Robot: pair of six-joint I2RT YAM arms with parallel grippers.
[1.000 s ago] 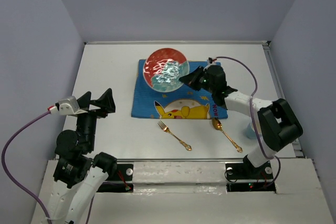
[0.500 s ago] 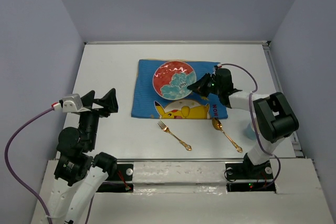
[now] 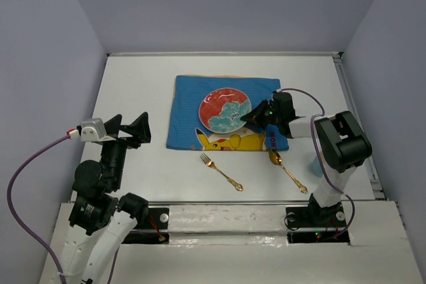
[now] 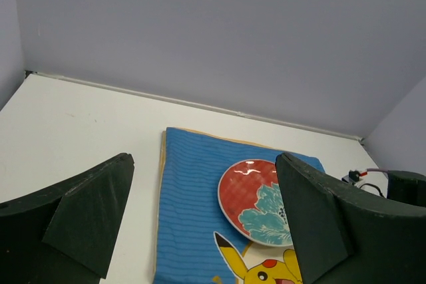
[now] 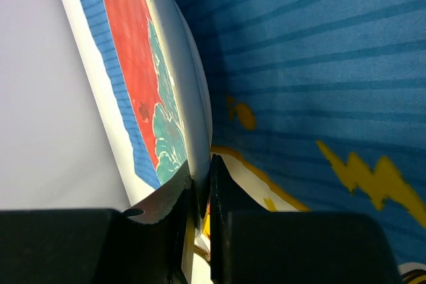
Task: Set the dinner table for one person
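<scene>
A red plate with a teal flower [image 3: 225, 111] sits low over the blue cartoon-print cloth [image 3: 190, 114] on the white dinner table [image 3: 133, 84]. My right gripper [image 3: 251, 115] is shut on the plate's right rim; in the right wrist view the plate [image 5: 150, 78] stands edge-on with its rim pinched between the fingers [image 5: 223, 184]. My left gripper [image 3: 125, 130] is open and empty at the table's left, well away from the cloth. In the left wrist view the plate [image 4: 256, 199] and cloth [image 4: 190, 197] show between its open fingers. A gold fork [image 3: 221, 171] and gold spoon [image 3: 287, 170] lie below the cloth.
A light blue cup [image 3: 315, 164] stands at the right, partly hidden by the right arm. Lavender-grey walls border the table on the left, back and right. A metal rail [image 3: 353, 118] runs along the table's right edge.
The right gripper has carried the plate from the cloth's far edge toward the near right and lowered it over the cloth's middle. The left arm has barely moved.
</scene>
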